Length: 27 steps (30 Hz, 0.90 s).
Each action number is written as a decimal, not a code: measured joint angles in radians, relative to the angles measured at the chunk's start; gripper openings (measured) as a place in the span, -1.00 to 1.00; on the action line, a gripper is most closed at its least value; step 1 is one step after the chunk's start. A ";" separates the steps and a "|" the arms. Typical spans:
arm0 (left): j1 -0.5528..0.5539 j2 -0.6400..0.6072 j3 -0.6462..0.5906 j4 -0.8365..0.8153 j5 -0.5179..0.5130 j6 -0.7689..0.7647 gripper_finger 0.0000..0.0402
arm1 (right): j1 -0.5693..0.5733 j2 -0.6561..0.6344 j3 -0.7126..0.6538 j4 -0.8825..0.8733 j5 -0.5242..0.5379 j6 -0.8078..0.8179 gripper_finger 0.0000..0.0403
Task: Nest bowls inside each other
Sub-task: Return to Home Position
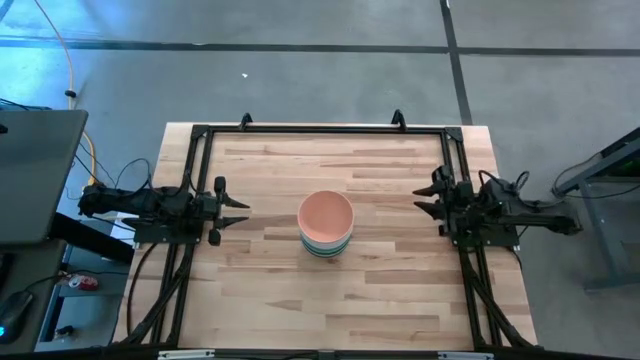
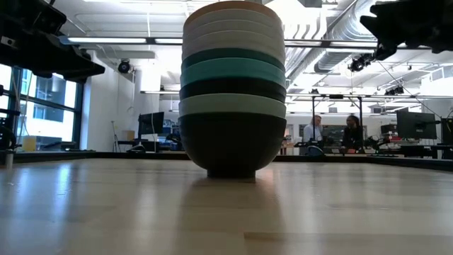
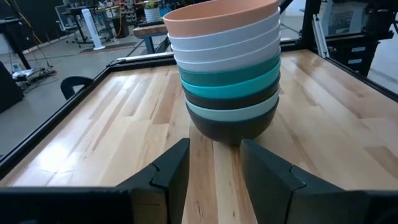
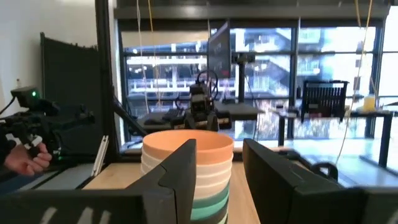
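Note:
The bowls stand nested in one stack at the table's middle, a salmon pink bowl on top, white, teal and mint ones below, and a black bowl at the bottom resting on the wood by its foot. My left gripper waits open at the table's left side, pointing at the stack, its fingers apart. My right gripper is open at the right side, raised, well short of the stack, its two fingers apart with the stack beyond them.
A black frame runs along the table's far edge and down both sides behind the arms. Bare wood lies around the stack. Beyond the table, people stand in the room, and a hand shows at the edge of the right wrist view.

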<state>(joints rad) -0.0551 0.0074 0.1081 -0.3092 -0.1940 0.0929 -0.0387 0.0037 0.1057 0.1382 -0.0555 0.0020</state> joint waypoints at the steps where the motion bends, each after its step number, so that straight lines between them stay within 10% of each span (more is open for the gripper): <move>1: 0.000 0.000 0.000 0.000 0.000 0.005 -0.35 | 0.000 0.000 -0.015 0.035 0.000 -0.003 -0.38; 13: 0.000 0.000 0.000 0.000 -0.001 0.024 -0.35 | 0.000 0.001 -0.096 0.182 0.001 -0.054 -0.38; 27: 0.000 0.000 0.000 0.000 -0.002 0.042 -0.35 | 0.000 0.001 -0.096 -0.043 0.000 -0.032 -0.38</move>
<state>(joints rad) -0.0547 0.0074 0.1081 -0.3088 -0.1955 0.1352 -0.0387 0.0050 0.0093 0.0950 -0.0555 -0.0301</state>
